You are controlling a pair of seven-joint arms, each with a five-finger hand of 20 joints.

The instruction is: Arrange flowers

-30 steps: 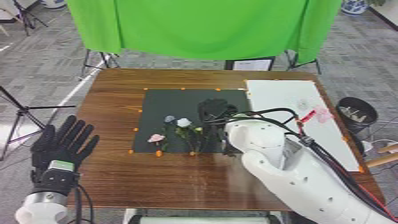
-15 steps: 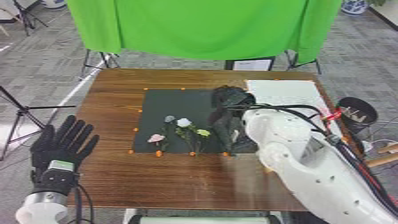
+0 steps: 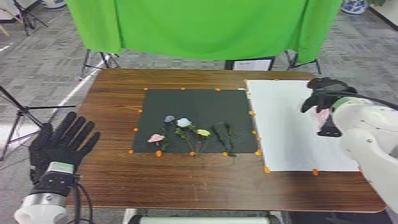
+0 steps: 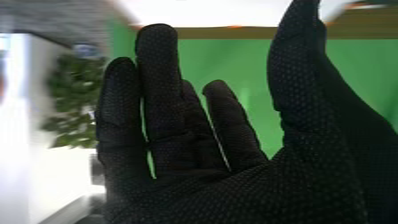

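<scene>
Right hand [image 3: 327,86] over white sheet [image 3: 278,125], fingers straight, empty; left hand [image 3: 59,149] spread, empty. I'd lower gently beside pink bloom [image 3: 321,116], pinch stem, spare petals.

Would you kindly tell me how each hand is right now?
Left hand: open, fingers spread.
Right hand: open, fingers extended, holding nothing visible.
</scene>
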